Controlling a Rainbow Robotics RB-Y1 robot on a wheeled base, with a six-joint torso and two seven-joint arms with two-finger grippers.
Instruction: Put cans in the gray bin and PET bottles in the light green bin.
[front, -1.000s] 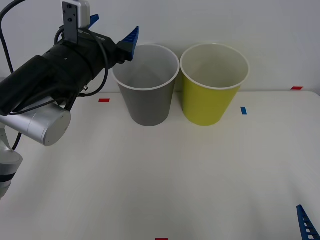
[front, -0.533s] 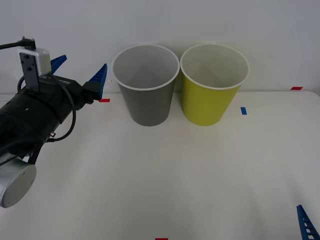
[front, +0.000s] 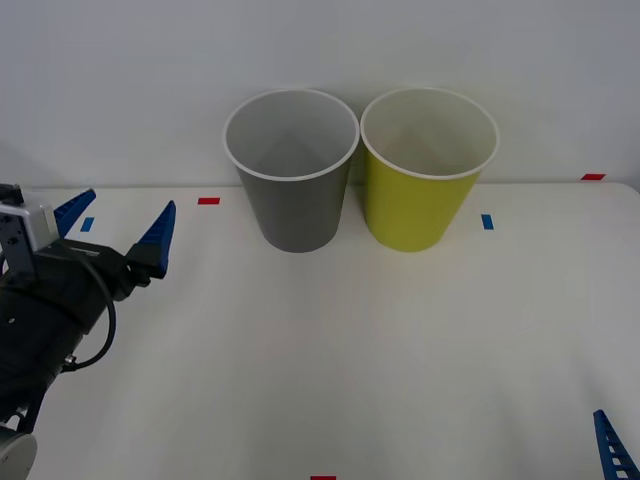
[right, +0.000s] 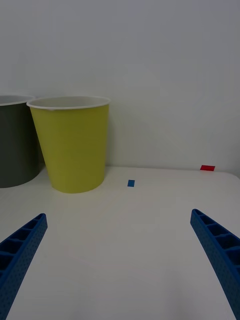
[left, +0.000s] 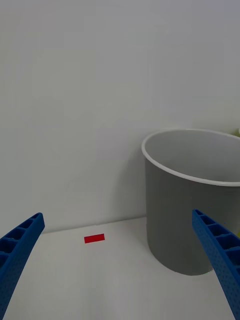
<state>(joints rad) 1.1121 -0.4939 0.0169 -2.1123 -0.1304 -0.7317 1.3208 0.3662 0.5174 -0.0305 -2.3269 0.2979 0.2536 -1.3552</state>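
Ahead and to the right of my left claw stand the two bins, side by side at the back of the worktop: one gray bin and, just beyond it on its far side, one light green bin. My left claw hangs high over the left part of the worktop, fingers spread wide and gripping nothing. My right claw sits parked at the near right corner, also spread and empty, with the light green bin ahead of it and the gray one just past that.

I count no can and no bottle on the worktop; both bin mouths look pale and bare as far as I can see in, though their floors are hidden from me. So I judge the sorting step to be between items, or finished: nothing lies within reach of either claw.

Counting the rest: two bins, two claws, two red tape marks and two blue ones along the back of the worktop.

My next move calls for a fresh item to appear near a claw; then I'd line the open fingers over it before closing.
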